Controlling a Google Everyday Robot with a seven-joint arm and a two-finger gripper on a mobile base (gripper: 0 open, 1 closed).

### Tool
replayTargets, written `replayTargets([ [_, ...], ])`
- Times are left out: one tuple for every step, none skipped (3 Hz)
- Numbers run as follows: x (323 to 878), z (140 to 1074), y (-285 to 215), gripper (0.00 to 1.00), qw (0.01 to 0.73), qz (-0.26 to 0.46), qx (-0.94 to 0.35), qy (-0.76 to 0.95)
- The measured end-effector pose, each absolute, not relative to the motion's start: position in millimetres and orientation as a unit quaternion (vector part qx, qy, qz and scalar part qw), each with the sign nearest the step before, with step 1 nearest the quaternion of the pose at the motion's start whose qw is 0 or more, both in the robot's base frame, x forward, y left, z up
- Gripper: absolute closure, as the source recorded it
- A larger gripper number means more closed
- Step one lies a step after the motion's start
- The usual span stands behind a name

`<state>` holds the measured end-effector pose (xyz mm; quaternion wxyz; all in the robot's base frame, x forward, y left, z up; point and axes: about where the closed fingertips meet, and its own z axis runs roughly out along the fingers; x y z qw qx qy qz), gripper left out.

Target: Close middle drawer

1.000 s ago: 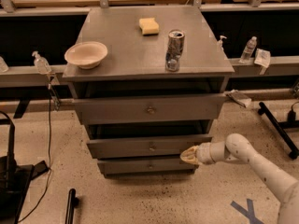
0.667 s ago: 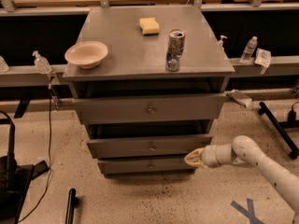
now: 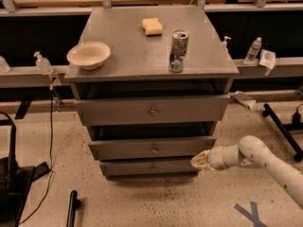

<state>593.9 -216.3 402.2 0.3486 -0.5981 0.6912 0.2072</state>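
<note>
Jutting grey middle drawer (image 3: pixel 123 149), round knob (image 3: pixel 155 148), claw (image 3: pixel 200 160) beside right corner

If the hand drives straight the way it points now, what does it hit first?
Probably the right end of the middle drawer front; the hand sits just below that corner, pointing left. It might instead catch the lowest drawer front beneath; depth is unclear.
</note>
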Motion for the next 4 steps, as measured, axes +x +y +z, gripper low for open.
replayTargets([
  [621, 385, -213, 1.0, 0.342, 0.17, -0.601, 0.702],
  [642, 376, -208, 1.0, 0.342, 0.151, -0.602, 0.705],
  [666, 367, -199, 1.0, 0.342, 0.126, -0.603, 0.71],
  [684, 362, -190, 1.0, 0.346, 0.115, -0.598, 0.714],
])
